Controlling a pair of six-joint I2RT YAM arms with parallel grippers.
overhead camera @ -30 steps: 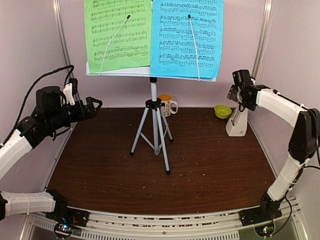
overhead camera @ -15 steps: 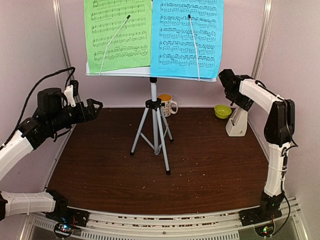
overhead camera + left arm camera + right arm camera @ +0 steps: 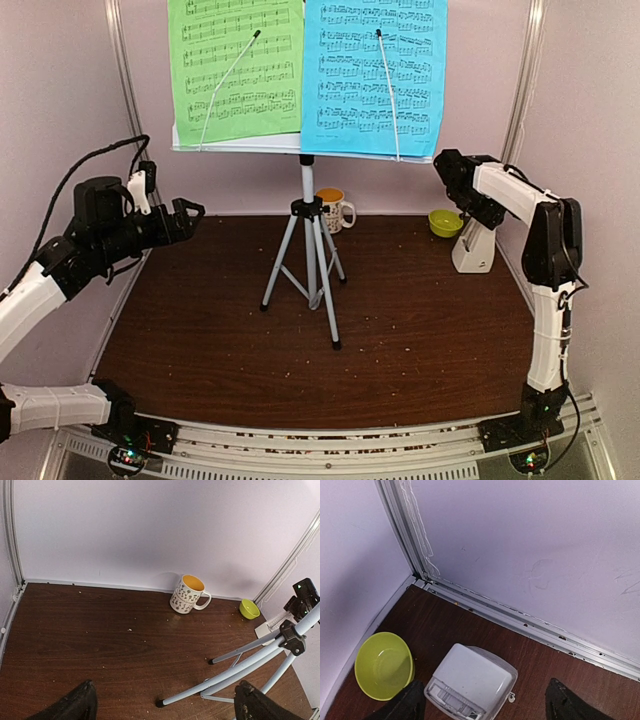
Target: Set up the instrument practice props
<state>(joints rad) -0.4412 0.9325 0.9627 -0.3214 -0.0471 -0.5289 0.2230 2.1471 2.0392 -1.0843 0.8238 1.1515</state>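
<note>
**Station view: stand and sheets at rear centre, metronome at rear right, both end effectors open.**

The music stand (image 3: pixel 307 188) stands upright on its tripod at the middle rear of the bench (image 3: pixel 400 330). It carries the green sheet (image 3: pixel 235 70) on the left of its desk and the blue sheet (image 3: pixel 375 75) on the right, each pinned by a wire retainer. The metronome (image 3: pixel 472 680) sits in the right rear corner, just beside the small green bowl (image 3: pixel 384 665). The right end effector (image 3: pixel 484 692) hangs above the metronome, jaws spread wide to either side and gripping nothing. The left end effector (image 3: pixel 188 215) hovers at the left of the frame, well apart from the stand, jaws fully spread and empty. A patterned mug (image 3: pixel 336 210) stands behind the tripod.
</note>
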